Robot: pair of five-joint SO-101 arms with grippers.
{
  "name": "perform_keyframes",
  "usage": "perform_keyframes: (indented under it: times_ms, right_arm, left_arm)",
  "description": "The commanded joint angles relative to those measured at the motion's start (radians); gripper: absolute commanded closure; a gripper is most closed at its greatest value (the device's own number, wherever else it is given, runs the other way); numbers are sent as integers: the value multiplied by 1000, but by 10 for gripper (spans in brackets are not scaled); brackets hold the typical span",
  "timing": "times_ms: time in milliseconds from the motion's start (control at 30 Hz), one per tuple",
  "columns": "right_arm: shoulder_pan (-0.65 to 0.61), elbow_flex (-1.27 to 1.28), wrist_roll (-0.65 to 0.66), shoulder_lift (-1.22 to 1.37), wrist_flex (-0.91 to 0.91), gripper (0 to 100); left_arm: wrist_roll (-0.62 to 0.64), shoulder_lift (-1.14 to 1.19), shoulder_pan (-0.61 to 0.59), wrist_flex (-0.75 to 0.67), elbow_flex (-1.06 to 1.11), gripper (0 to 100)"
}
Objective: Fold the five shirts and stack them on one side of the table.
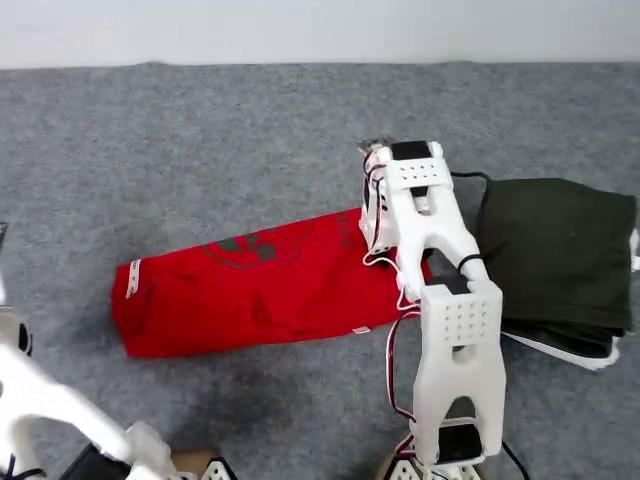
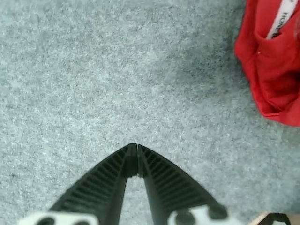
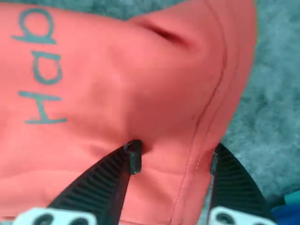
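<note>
- right claw [image 3: 174, 158]: spread wide, pinching nothing. It is down on the red shirt [image 3: 117, 93], with one fingertip [image 3: 134, 157] pressing the cloth and a stitched hem running between the jaws.
- The red shirt sits directly under this claw and runs away from it as a long narrow strip toward the left arm's side, flat on the grey bench [image 1: 200, 130].
- Just beside the right claw, on the side away from the strip, is a folded dark green shirt [image 1: 555, 250] on top of a pile. A white cloth edge [image 1: 565, 352] peeks out from under it. How many are in the pile, cannot tell.
- left claw [image 2: 137, 152]: pressed together, holding nothing, over bare bench. The red shirt's far end is near it, not touching.
- Step, my read: the red shirt looks folded lengthwise, the cross fold is not yet done, and stacking comes after.
- Next move likely needs the right claw to close on the hem end, lift it, and carry it over the strip toward the left claw's end. It should catch both layers or the fold may open. The left claw could pin the far end.
- Writing: dark lettering [image 3: 47, 68] is printed on the red shirt next to the right claw. A white label [image 2: 280, 21] with small print sits at the end near the left claw. Not transcribed.
</note>
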Motion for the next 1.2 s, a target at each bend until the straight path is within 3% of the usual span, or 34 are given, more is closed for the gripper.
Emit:
perform_keyframes:
  times_ms: [0,67,200,567,933,1167]
  right_arm:
    - [-21,-3,-20,21,12,752]
    - [-36,-3,-20,30,44,791]
    - [-42,-6,-21,24,59,994]
    - [-111,-26,120,-197,189,990]
    - [-453,-25,143,-401,191,990]
    - [-633,-25,143,-400,16,990]
  left_arm:
    - [-6,-28,18,11,-38,992]
    - [-6,-28,18,8,-38,992]
    - [-6,-28,18,8,-38,992]
    - [-6,-34,18,3,-41,992]
    - [-5,-35,14,3,-41,992]
    - [-3,-35,17,3,-38,993]
